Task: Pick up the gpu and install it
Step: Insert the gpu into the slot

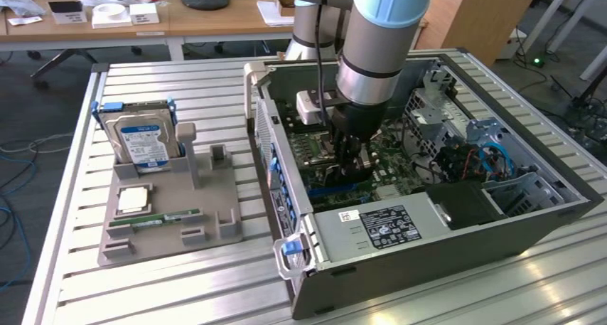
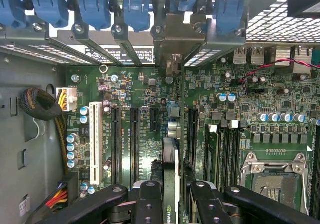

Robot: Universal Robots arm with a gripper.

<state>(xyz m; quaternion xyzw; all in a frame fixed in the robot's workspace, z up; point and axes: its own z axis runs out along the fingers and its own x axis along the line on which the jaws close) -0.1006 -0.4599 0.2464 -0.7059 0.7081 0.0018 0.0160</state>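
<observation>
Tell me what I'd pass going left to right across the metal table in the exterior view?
Hard drive standing in the grey holder → green RAM stick lying in that holder → open computer case, where the gripper holds the gpu over the motherboard.

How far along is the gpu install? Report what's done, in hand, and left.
Done: the gpu has been picked up and brought inside the open computer case. In hand: the gripper is shut on it, edge-on above the motherboard slots. Left: seating it, since the card does not yet look pressed into a slot.
</observation>
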